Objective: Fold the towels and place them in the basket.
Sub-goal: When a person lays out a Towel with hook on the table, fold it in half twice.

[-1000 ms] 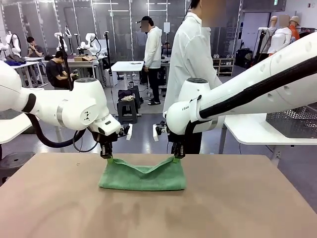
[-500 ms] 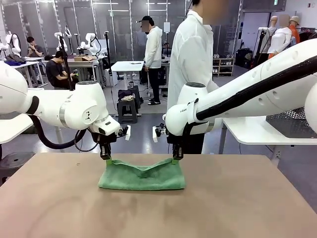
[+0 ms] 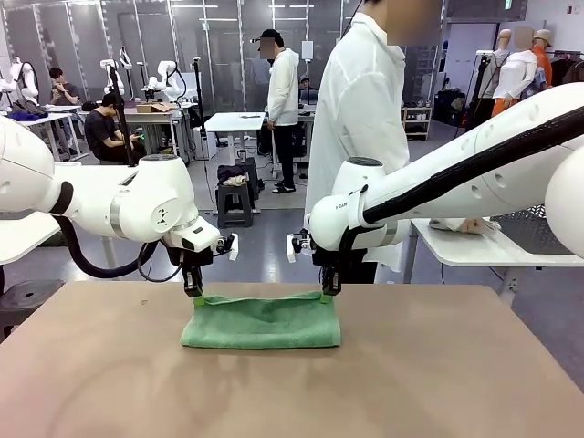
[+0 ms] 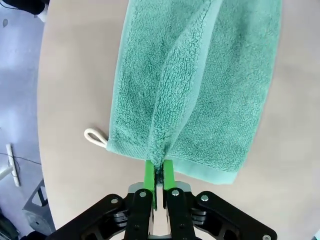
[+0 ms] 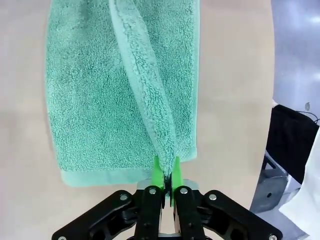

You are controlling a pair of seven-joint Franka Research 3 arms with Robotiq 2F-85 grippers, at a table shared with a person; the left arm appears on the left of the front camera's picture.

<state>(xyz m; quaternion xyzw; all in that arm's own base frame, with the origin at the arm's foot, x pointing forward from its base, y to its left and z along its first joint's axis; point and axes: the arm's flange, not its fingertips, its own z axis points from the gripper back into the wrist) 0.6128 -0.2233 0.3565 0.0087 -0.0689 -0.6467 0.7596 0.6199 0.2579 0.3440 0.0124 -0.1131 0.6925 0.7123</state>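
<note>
A mint green towel (image 3: 261, 321) lies folded on the brown table (image 3: 292, 392), towards its far edge. My left gripper (image 3: 195, 294) is shut on the towel's far left corner, and my right gripper (image 3: 327, 294) is shut on its far right corner. In the left wrist view the green pads (image 4: 150, 176) pinch a ridge of the towel (image 4: 200, 85), with a white hanging loop (image 4: 95, 136) beside the corner. The right wrist view shows the pads (image 5: 159, 176) clamped on a raised fold of the towel (image 5: 120, 85). The pale blue-grey towel and the dark basket are out of view.
A person in a white lab coat (image 3: 360, 109) stands just beyond the table's far edge. A paler grey mesh basket (image 3: 543, 224) sits on a white side table (image 3: 484, 245) at the right. The near half of the brown table is bare.
Both grippers have drawn the far corners tighter and slightly lower, so the sagging top edge of the green towel now lies nearly flat. The person has shifted to the right.
</note>
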